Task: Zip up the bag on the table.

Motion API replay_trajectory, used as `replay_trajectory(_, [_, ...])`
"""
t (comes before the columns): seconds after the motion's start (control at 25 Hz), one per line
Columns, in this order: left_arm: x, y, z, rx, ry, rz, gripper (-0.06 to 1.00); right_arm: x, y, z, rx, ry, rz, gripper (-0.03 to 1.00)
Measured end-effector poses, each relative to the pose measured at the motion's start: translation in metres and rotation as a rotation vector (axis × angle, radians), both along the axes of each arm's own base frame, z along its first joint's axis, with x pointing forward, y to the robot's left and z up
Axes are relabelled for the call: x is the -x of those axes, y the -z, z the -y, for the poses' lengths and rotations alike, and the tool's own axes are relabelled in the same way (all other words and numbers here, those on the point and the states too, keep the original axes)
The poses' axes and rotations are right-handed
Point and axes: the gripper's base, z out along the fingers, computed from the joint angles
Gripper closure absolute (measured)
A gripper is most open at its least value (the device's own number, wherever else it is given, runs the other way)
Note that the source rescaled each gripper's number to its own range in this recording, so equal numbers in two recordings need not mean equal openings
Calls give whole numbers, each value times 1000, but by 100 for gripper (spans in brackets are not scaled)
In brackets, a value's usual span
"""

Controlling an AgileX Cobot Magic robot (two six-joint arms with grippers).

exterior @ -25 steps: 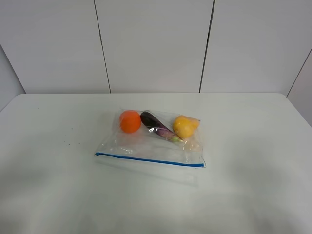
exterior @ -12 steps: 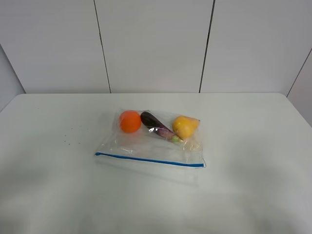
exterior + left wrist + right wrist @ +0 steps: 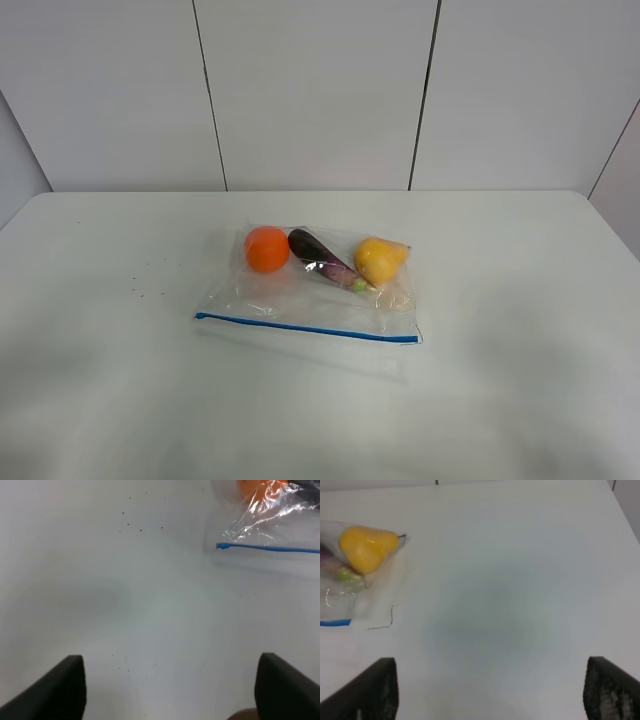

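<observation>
White wall panels back the tabletop [image 3: 120, 400], where the bag [image 3: 310, 290] lies centrally, blue zip strip [image 3: 305, 328] at 6 o'clock. Both sets of fingers [image 3: 170, 690] [image 3: 490, 690] stand apart, empty. One corner should be pinned – the seal, seemingly unclosed, pinched along.

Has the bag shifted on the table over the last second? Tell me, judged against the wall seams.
No. The bag lies where it did: its blue zip strip keeps the same place below the wall seams on the table.
</observation>
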Motion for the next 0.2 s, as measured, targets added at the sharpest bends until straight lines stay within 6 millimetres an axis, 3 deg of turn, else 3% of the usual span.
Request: replay_trajectory(0.2, [0,0,0,0,0,0,-5,0,0,0,0,0,0,14])
